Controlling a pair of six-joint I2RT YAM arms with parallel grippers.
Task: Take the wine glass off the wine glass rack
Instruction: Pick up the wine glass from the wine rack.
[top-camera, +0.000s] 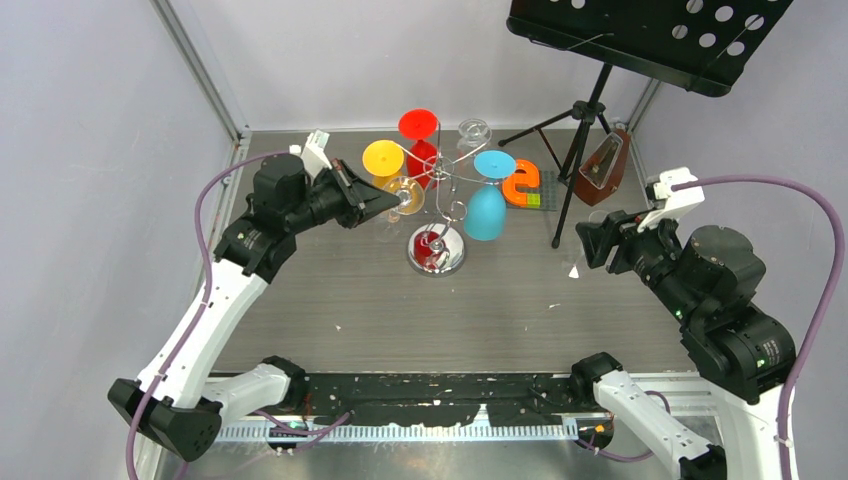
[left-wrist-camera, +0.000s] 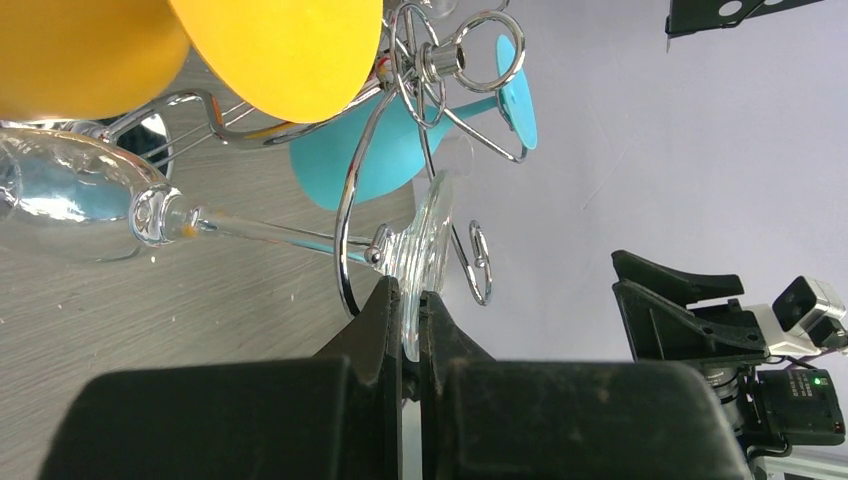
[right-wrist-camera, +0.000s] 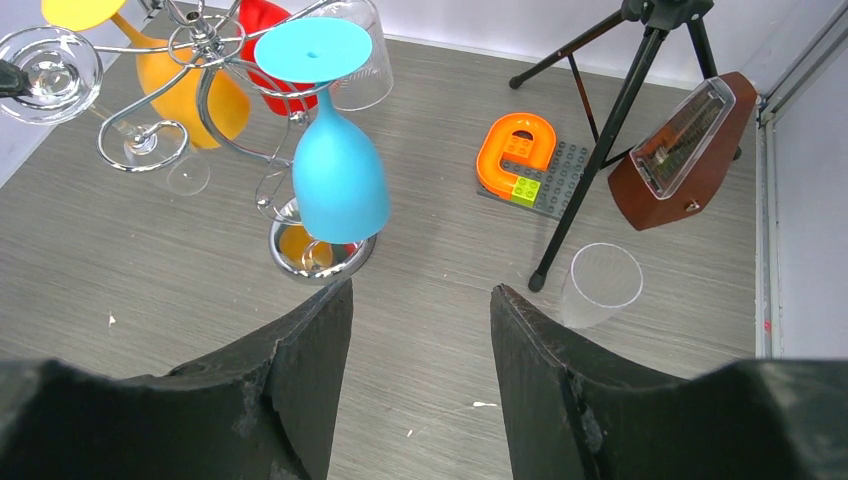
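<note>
The chrome wine glass rack (top-camera: 437, 250) stands mid-table with yellow (top-camera: 383, 158), red (top-camera: 418, 125) and blue (top-camera: 487, 205) glasses hanging upside down from its arms. My left gripper (top-camera: 393, 203) is at the rack's left side. In the left wrist view it (left-wrist-camera: 410, 296) is shut on the foot of a clear wine glass (left-wrist-camera: 428, 220), whose stem still lies in a wire arm (left-wrist-camera: 345, 235) of the rack. The right wrist view shows that foot (right-wrist-camera: 50, 62) at the top left. My right gripper (right-wrist-camera: 420, 300) is open and empty, well right of the rack.
A black tripod music stand (top-camera: 590, 110) stands at the back right, with a wooden metronome (top-camera: 603, 170) beside it. An orange letter on a grey plate (top-camera: 522, 183) lies right of the rack. A clear plastic cup (right-wrist-camera: 600, 283) lies near a tripod foot.
</note>
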